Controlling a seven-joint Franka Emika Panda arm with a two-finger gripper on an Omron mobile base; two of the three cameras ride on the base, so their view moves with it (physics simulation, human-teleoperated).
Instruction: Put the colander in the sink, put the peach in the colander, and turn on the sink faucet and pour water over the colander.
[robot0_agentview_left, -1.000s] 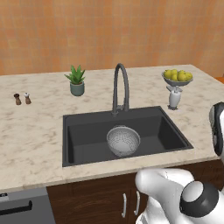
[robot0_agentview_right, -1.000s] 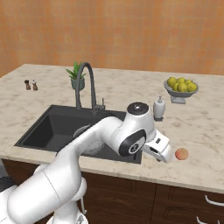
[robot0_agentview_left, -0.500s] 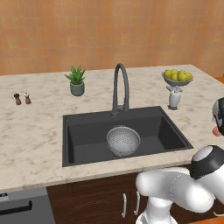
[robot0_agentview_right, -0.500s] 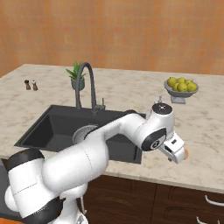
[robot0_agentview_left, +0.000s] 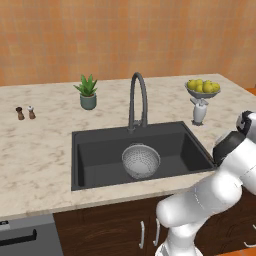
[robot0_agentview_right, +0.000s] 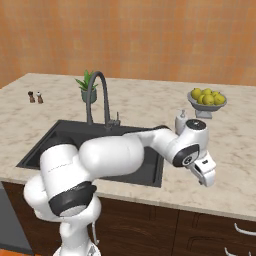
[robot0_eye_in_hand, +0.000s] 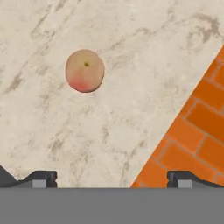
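hovering over peach (robot0_eye_in_hand: 85, 70) — jaws wide

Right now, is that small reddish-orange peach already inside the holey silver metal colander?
No, still out. The peach lies alone on the speckled beige stone counter, while the colander sits empty in the dark-grey sink.

Two base cameras look forward and down from behind the arm, left and right, sharing the sink (robot0_agentview_left: 90, 150) and counter (robot0_agentview_right: 235, 150), while the hand camera looks close, straight down at the counter's near-right edge.
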